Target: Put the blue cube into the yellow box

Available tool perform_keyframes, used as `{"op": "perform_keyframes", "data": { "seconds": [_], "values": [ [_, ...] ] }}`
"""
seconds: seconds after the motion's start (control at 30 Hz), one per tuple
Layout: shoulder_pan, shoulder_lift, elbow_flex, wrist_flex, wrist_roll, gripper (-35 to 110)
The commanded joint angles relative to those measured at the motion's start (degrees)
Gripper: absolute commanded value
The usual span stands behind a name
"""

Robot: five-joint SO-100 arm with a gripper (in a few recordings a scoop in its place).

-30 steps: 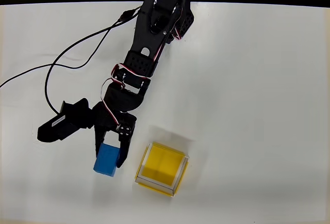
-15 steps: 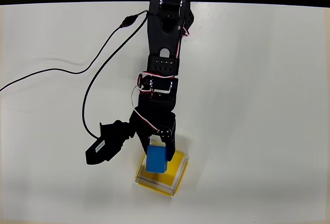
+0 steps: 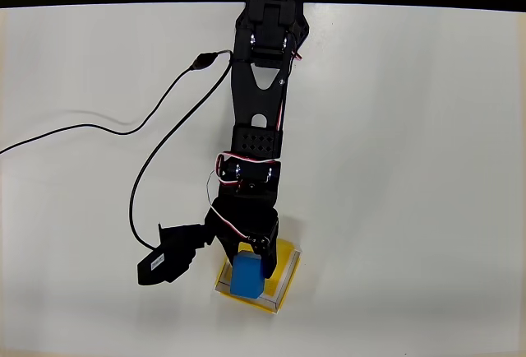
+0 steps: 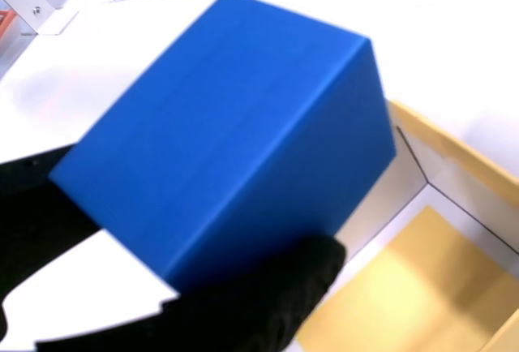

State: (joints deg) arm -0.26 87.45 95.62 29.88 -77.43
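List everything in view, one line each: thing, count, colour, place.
blue cube: one, bright blue, held in the gripper over the yellow box's left part in the overhead view.
yellow box: one, yellow with a whitish rim, open top, near the table's lower edge.
table: one, white, under everything.
cable: one, black, looping across the table's left side.
arm: one, black, reaching down from the top edge.
gripper: one, black, shut on the blue cube.

A plain white table [image 3: 411, 168] fills the overhead view, with black darkness beyond its far edge.

No readable text anywhere (no labels, brands or numbers).
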Motion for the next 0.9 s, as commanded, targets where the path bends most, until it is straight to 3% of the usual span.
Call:
{"op": "perform_keyframes", "data": {
  "seconds": [0.0,0.87],
  "values": [
    [-0.6,0.7,-8.7,0.5,-1.3,19],
    [-0.9,-12.6,-12.1,-2.9,-11.4,22]
  ]
}}
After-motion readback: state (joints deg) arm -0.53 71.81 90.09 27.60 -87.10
